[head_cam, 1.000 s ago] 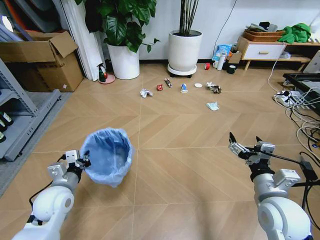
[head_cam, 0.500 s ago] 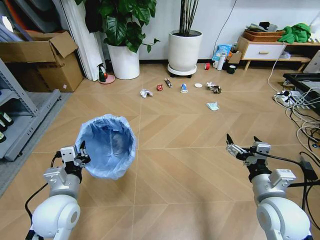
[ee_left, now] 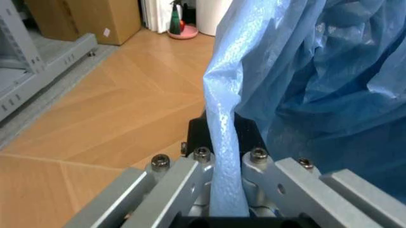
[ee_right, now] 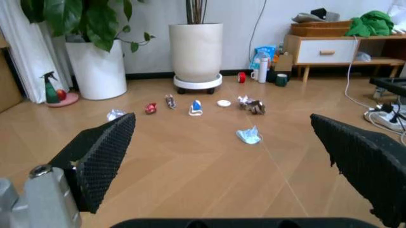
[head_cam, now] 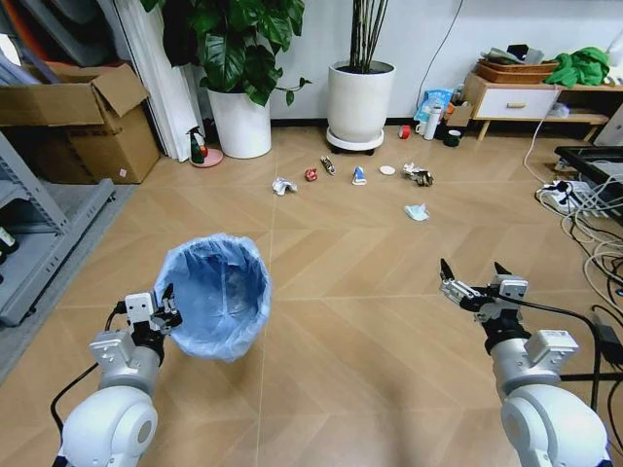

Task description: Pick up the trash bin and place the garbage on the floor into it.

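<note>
My left gripper point(head_cam: 164, 309) is shut on the near rim of the trash bin point(head_cam: 214, 292), a round bin lined with a crinkled light blue bag, held just above the floor point(head_cam: 350, 321). In the left wrist view the fingers point(ee_left: 225, 175) pinch the bag-covered rim point(ee_left: 222, 118). The garbage lies farther ahead: crumpled white paper point(head_cam: 283, 184), red can point(head_cam: 311, 174), dark wrapper point(head_cam: 328, 164), carton point(head_cam: 359, 174), white lid point(head_cam: 387, 169) and light blue mask point(head_cam: 417, 211). My right gripper point(head_cam: 471, 272) hangs open at the right; past its fingers, the mask point(ee_right: 248, 135) and carton point(ee_right: 195, 108) show.
Two white plant pots point(head_cam: 359, 97) stand by the far wall, with a spray bottle point(head_cam: 199, 146) beside them. A cardboard box point(head_cam: 78, 122) and a grey shelf point(head_cam: 39, 243) are on the left. Cables point(head_cam: 584, 224) trail at the right near a low cabinet point(head_cam: 526, 97).
The left arm has shifted the bin slightly right and tipped its opening more upward. The head camera has moved a little. The right gripper has stayed open, almost in place.
</note>
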You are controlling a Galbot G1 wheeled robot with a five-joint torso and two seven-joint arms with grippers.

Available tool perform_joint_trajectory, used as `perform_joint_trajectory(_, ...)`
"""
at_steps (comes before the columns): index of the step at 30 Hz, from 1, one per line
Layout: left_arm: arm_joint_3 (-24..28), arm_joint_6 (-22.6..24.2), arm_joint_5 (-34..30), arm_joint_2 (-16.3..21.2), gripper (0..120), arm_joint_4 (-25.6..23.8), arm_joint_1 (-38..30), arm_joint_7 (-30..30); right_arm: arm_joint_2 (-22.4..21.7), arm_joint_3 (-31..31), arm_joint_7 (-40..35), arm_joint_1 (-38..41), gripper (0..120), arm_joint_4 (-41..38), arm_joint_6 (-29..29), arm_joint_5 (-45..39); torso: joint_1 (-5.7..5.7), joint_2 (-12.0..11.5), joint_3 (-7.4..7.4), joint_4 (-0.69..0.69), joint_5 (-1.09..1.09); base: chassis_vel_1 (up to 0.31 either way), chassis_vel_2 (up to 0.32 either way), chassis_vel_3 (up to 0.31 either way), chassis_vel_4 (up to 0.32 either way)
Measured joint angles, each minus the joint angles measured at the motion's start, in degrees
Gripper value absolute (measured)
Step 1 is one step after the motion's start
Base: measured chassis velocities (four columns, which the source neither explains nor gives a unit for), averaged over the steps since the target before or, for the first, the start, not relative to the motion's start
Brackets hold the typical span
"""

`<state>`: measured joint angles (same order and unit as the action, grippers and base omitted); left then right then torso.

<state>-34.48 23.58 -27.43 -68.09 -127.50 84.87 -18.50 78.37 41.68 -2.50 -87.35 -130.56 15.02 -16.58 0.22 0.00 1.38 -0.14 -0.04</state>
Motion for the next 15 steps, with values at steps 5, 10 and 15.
perform_joint_trajectory(5, 0.01, 0.02, 0.04, -0.01, 0, 0.42, -0.06, 0.03, 0.09, -0.21, 0.03, 0.13, 100, 0.2, -0.11, 0.15, 0.0, 0.0, 0.0, 0.01, 0.01, -0.179, 0.177, 0.176, -0.167)
perform_joint_trajectory(10, 0.56, 0.03, 0.59, -0.23, 0, 0.88, -0.08, 0.45, 0.1, -0.26, 0.08, 0.17, 100, 0.53, -0.31, 0.28, 0.0, 0.01, 0.0, 0.0, 0.0, -0.196, 0.202, 0.203, -0.214)
perform_joint_trajectory(15, 0.62, 0.03, 0.63, -0.17, 0, 1.07, -0.16, 0.61, 0.1, -0.28, 0.11, 0.3, 100, 0.78, -0.44, 0.32, 0.0, 0.01, 0.0, 0.01, 0.0, -0.205, 0.196, 0.208, -0.212)
